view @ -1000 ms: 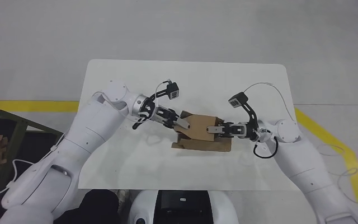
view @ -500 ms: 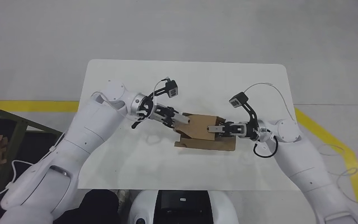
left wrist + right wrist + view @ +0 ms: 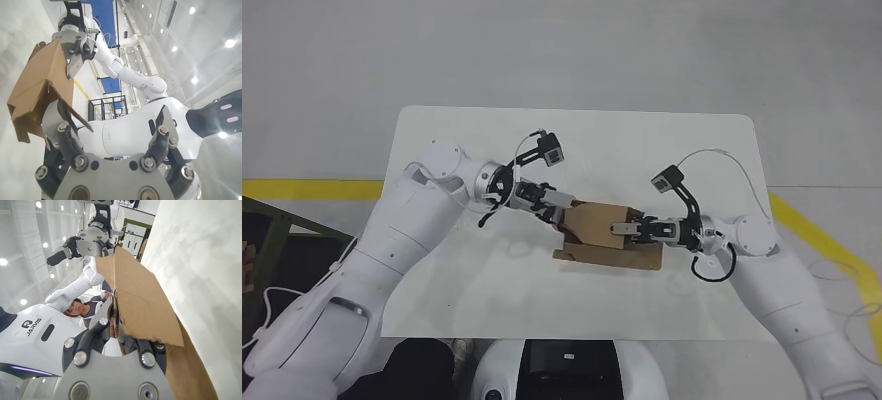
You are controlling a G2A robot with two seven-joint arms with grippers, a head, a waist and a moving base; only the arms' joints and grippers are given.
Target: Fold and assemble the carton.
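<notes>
The brown carton (image 3: 594, 222) lies partly folded at the middle of the white table (image 3: 462, 290), between both arms. My left gripper (image 3: 562, 212) is at the carton's left end and open wide. One of its fingers (image 3: 63, 113) rests against a raised flap of the carton (image 3: 36, 75); the other finger (image 3: 163, 119) is in free air. My right gripper (image 3: 625, 230) is at the carton's right end, shut on a flap edge of the carton (image 3: 140, 302). That flap hides one right finger. The right gripper (image 3: 72, 64) also appears in the left wrist view.
A thin white cable (image 3: 732, 158) loops over the table's far right part. Bare tabletop lies on the left, far and near sides of the carton. Yellow floor tape (image 3: 302, 188) runs beside the table.
The left gripper has shifted a little toward the table's far side, and the carton's left end has lifted and slid slightly right. The right gripper has barely moved.
</notes>
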